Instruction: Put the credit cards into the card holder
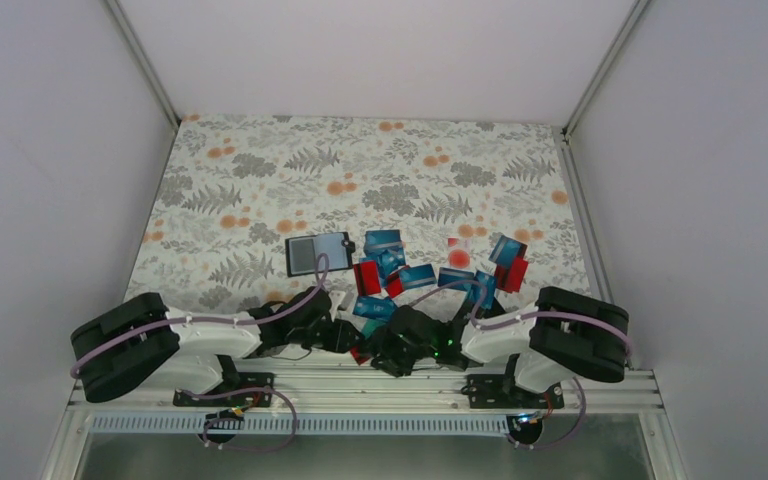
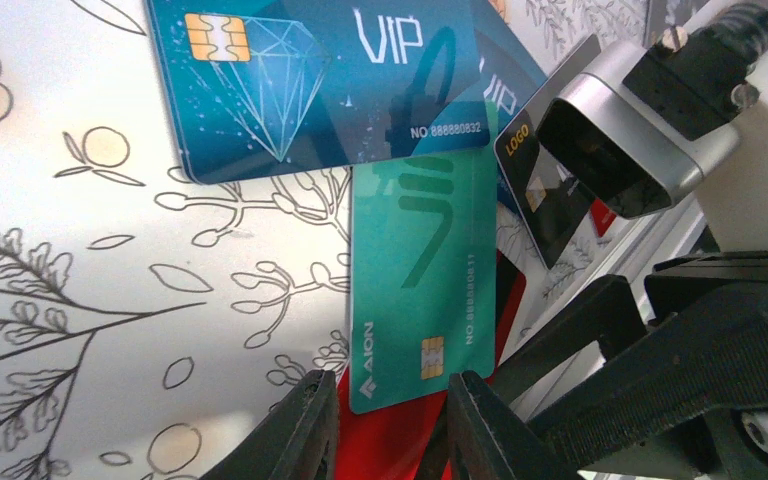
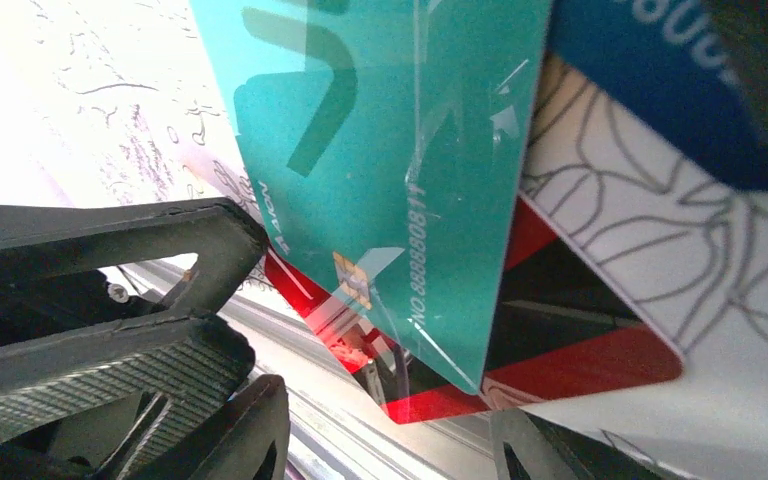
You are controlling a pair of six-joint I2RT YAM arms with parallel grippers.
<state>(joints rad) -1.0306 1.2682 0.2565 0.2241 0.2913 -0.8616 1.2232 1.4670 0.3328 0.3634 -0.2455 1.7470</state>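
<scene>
The card holder [image 1: 317,254] lies open on the flowered cloth, black with a grey-blue inside, left of the scattered credit cards [image 1: 430,272]. Both grippers meet at the near edge of the pile. My left gripper [image 2: 392,425] is open, its jaws on either side of the near end of a teal card [image 2: 420,290]. That card lies on a red card [image 2: 400,440] and under a blue VIP card [image 2: 330,80]. My right gripper [image 3: 390,440] is open just below the corner of the same teal card [image 3: 390,170] and red card [image 3: 580,370].
A black card [image 2: 550,190] lies by the right wrist camera housing [image 2: 620,150]. The metal rail [image 1: 360,380] at the table's near edge runs just on the near side of both grippers. The left finger [image 3: 110,260] crowds the right gripper. White walls enclose the table.
</scene>
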